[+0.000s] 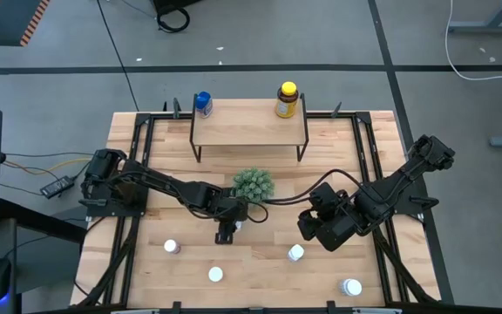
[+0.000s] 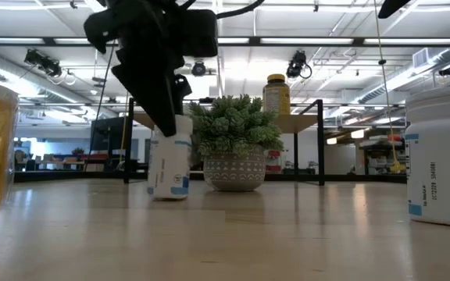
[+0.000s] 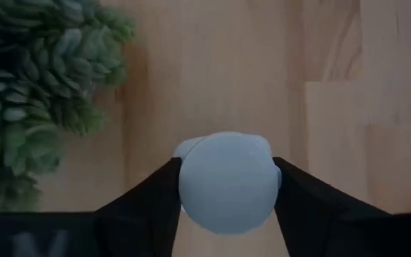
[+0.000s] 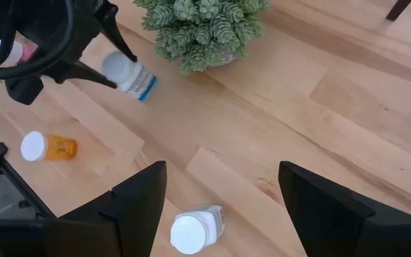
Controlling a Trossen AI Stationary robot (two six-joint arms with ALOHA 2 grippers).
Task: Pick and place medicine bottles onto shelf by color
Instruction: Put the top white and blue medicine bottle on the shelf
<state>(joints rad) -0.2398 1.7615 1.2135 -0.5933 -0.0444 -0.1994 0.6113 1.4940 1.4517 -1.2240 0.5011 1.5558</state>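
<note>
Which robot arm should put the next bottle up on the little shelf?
Probably the left: its gripper already clasps a white bottle beside the plant, below the shelf. The right gripper hangs open and empty.

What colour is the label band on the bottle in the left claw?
Blue on a white bottle, held by the left claw; clearest in the low view.

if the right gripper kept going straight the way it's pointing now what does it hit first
Most likely the white-capped bottle standing on the tabletop, sitting between the open right gripper fingers in its wrist view. Depth is unclear, so it could meet the bare wood just beside it.
</note>
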